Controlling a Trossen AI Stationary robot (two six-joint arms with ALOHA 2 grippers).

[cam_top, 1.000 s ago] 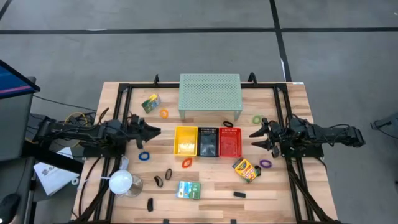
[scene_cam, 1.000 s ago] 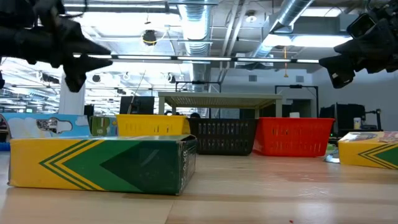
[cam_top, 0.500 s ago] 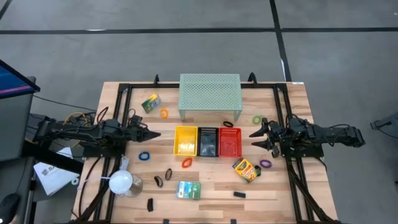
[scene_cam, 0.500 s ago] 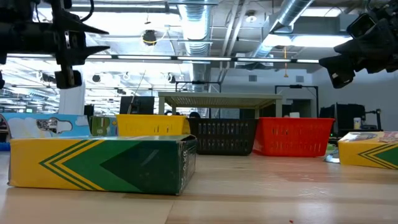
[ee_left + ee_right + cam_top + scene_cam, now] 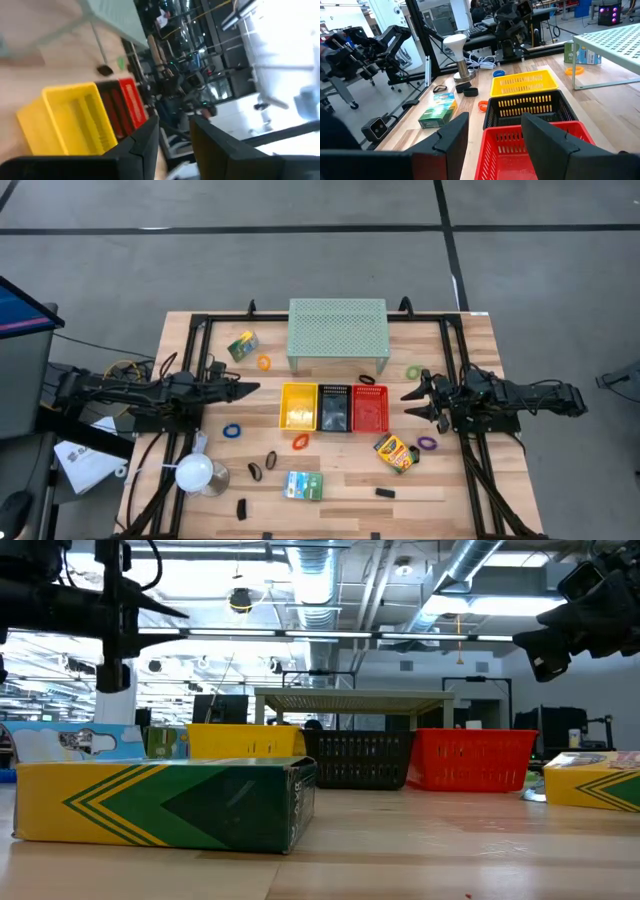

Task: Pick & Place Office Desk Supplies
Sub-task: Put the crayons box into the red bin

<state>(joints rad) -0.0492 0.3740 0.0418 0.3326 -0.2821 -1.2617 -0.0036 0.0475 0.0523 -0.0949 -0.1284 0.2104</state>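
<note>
From above, the left gripper [image 5: 247,388] hangs over the table [image 5: 450,480] just left of the yellow bin [image 5: 298,406], its jaws narrowly parted and empty. The right gripper [image 5: 411,404] sits right of the red bin [image 5: 370,408], jaws apart around nothing. The black bin [image 5: 334,407] stands between the two coloured ones. Supplies lie scattered: a blue ring [image 5: 232,430], a red ring [image 5: 299,443], an orange ring [image 5: 264,363], a green ring [image 5: 413,371], a purple ring [image 5: 427,444], a crayon box [image 5: 396,452], a green-white box [image 5: 303,485] and a black clip [image 5: 385,493].

At table height, a crayon box [image 5: 165,802] fills the foreground before the three bins.

The left wrist view shows the left jaws slightly apart, the yellow bin ahead.

The right wrist view shows the right jaws open above the red bin.
</note>
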